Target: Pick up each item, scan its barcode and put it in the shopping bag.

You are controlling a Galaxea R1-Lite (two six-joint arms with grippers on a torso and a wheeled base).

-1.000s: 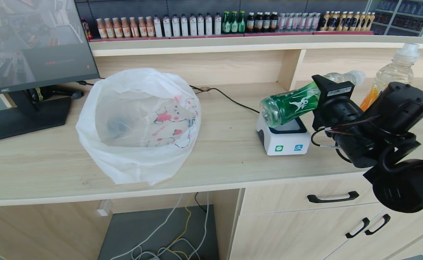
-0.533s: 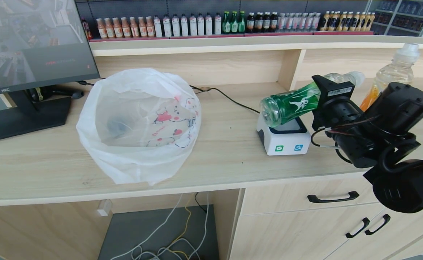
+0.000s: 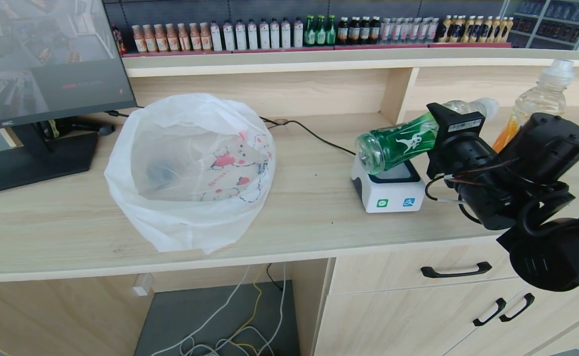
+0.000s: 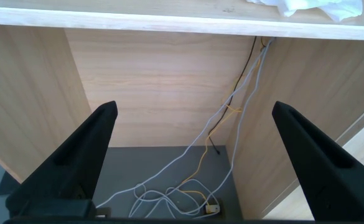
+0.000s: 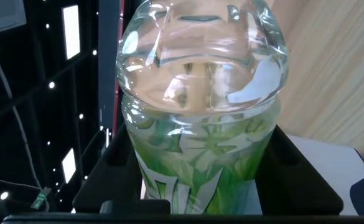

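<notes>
Right gripper [image 3: 436, 136] clamps a green-labelled bottle [image 3: 398, 142] lying on its side just above the barcode scanner [image 3: 390, 193]. The bottle's base points toward the white shopping bag [image 3: 190, 173], standing open well to the scanner's left on the counter [image 3: 309, 217]. Left gripper [image 4: 197, 162], spread wide, hangs lower than the scanner, in front of the counter.

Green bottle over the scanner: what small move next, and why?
Probably roll the wrist slightly so the label sweeps over the scanner: the right hand holds the bottle on its side just above it, artwork facing up. The bag comes after.
</notes>
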